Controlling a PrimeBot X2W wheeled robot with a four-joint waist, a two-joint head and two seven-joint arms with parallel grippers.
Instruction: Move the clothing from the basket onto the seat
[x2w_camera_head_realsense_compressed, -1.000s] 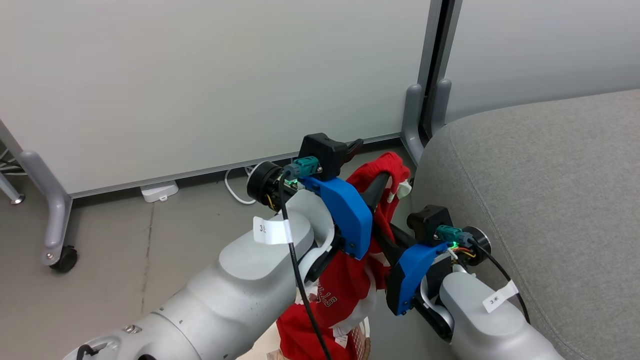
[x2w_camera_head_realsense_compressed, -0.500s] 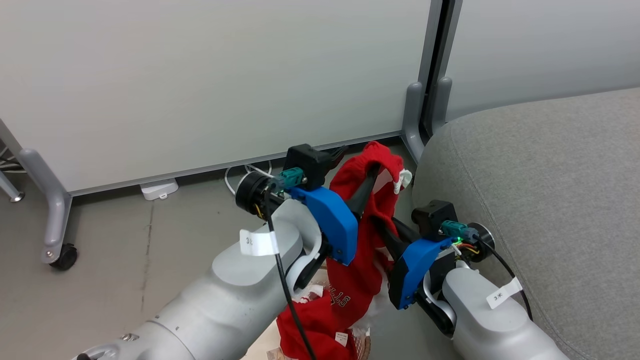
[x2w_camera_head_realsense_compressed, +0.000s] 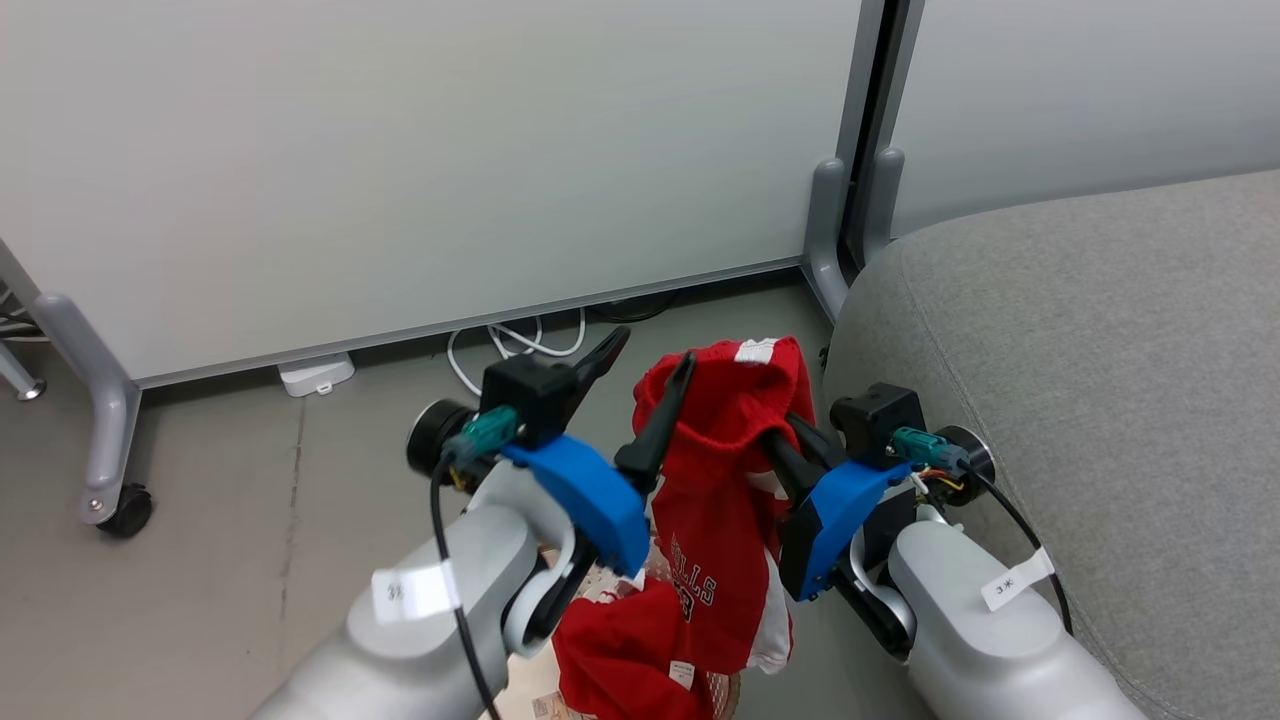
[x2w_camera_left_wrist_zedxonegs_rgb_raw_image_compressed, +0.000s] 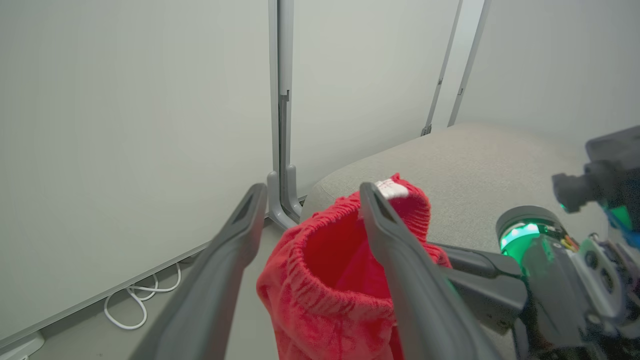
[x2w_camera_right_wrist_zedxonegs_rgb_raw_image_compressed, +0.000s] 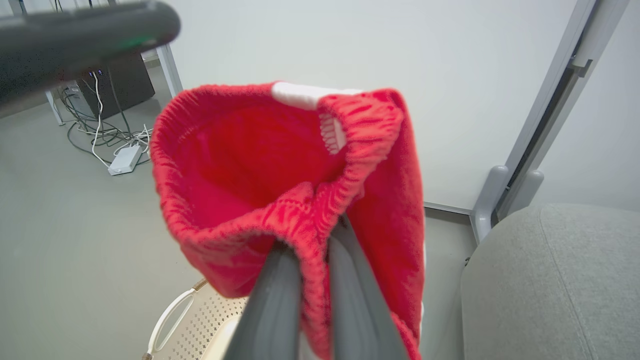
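The clothing (x2w_camera_head_realsense_compressed: 725, 470) hangs in the air as a bright red bunch. Its ribbed waistband is uppermost and gapes open, with a small white tag at the top. White lettering shows lower down on the hanging cloth, and a white stripe runs along its right edge. A separate red garment, with another small white tag, lies in the basket (x2w_camera_right_wrist_zedxonegs_rgb_raw_image_compressed: 210, 320), which stands on the floor below; one white handle and a perforated cream wall show in the right wrist view.

The right gripper (x2w_camera_head_realsense_compressed: 775, 440) is closed on the near edge of the waistband. In its own wrist view the two dark fingers (x2w_camera_right_wrist_zedxonegs_rgb_raw_image_compressed: 270, 300) stand close together with the red hem (x2w_camera_right_wrist_zedxonegs_rgb_raw_image_compressed: 280, 165) pinched between them.

The left gripper (x2w_camera_head_realsense_compressed: 655, 347) stands wide open. In its wrist view one finger (x2w_camera_left_wrist_zedxonegs_rgb_raw_image_compressed: 395, 250) lies against the waistband opening (x2w_camera_left_wrist_zedxonegs_rgb_raw_image_compressed: 325, 295). The other finger is clear of the cloth, over bare floor.

The seat (x2w_camera_head_realsense_compressed: 1100, 350) lies just to the right of the held clothing. Its rounded grey corner is near the right gripper's wrist, and no red cloth lies on it. Beyond, pale partition panels stand on grey feet, one with a castor (x2w_camera_head_realsense_compressed: 125, 510). White cables (x2w_camera_head_realsense_compressed: 510, 345) and a small white box (x2w_camera_head_realsense_compressed: 315, 375) lie on the floor along the panel's foot.
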